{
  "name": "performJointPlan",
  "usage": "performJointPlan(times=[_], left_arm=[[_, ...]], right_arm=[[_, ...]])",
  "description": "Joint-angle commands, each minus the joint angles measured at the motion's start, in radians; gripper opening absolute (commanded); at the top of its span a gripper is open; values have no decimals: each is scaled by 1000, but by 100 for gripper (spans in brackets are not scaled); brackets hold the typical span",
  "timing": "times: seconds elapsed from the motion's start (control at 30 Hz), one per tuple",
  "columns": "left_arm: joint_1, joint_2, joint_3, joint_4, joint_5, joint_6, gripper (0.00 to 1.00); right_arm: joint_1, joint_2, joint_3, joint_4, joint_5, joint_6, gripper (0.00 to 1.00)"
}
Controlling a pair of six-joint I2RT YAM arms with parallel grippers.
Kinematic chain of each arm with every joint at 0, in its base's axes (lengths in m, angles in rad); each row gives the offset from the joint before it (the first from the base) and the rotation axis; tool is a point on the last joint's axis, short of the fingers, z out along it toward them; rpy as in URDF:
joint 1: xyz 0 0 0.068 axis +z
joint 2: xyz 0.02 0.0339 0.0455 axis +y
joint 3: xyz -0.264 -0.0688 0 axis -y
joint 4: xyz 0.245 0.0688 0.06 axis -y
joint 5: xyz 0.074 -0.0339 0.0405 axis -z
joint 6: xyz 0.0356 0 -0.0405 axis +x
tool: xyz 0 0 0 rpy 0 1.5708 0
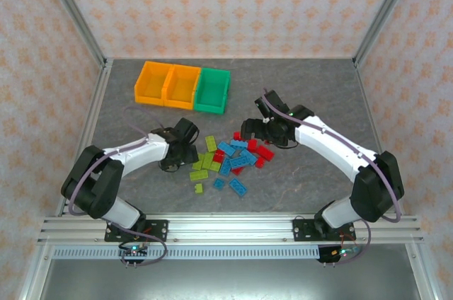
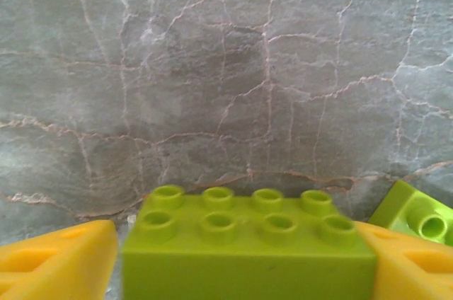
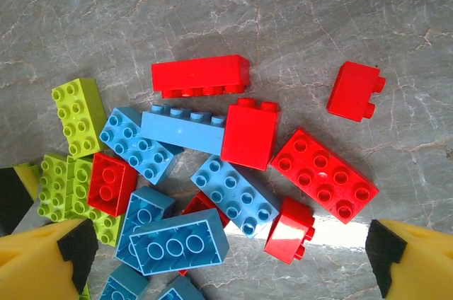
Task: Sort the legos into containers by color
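Observation:
The legos lie in a loose pile (image 1: 230,158) of lime green, light blue and red bricks at the table's middle. My left gripper (image 1: 184,148) sits at the pile's left edge. Its yellow fingers (image 2: 56,261) are closing on a lime green eight-stud brick (image 2: 248,247) low over the table, and a second lime brick (image 2: 421,218) lies just to the right. My right gripper (image 3: 230,257) hangs open above the pile's right side, over a light blue brick (image 3: 233,194) and a small red brick (image 3: 290,229). The containers stand in a row at the back: two orange bins (image 1: 154,82) (image 1: 182,86) and a green bin (image 1: 212,90).
A lone red brick (image 3: 355,91) lies apart from the pile, and a few lime and blue bricks (image 1: 237,187) trail toward the near edge. Metal frame posts and patterned walls enclose the grey marbled table (image 1: 311,88).

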Motion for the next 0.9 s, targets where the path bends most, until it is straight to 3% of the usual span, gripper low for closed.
performJointPlan(times=[0.0, 0.17, 0.23, 0.33, 0.43, 0.63, 0.87], left_arm=[[-1, 12, -9, 31, -31, 4, 71], [0, -44, 3, 25, -44, 7, 51], [-1, -101, 28, -4, -63, 17, 50], [9, -193, 107, -31, -182, 57, 50], [89, -200, 231, -5, -272, 114, 50], [314, -10, 463, 137, -264, 141, 49], [452, 426, 855, 120, -83, 125, 48]], right_arm=[[7, 2, 34, -35, 34, 16, 99], [9, 0, 42, -40, 29, 13, 99], [12, -5, 45, -39, 26, 16, 99], [14, -17, 48, -22, 32, 16, 99], [13, -26, 52, -8, 46, 16, 99], [14, -49, 44, -13, 81, 17, 99], [15, -113, -3, -2, 104, 45, 99]])
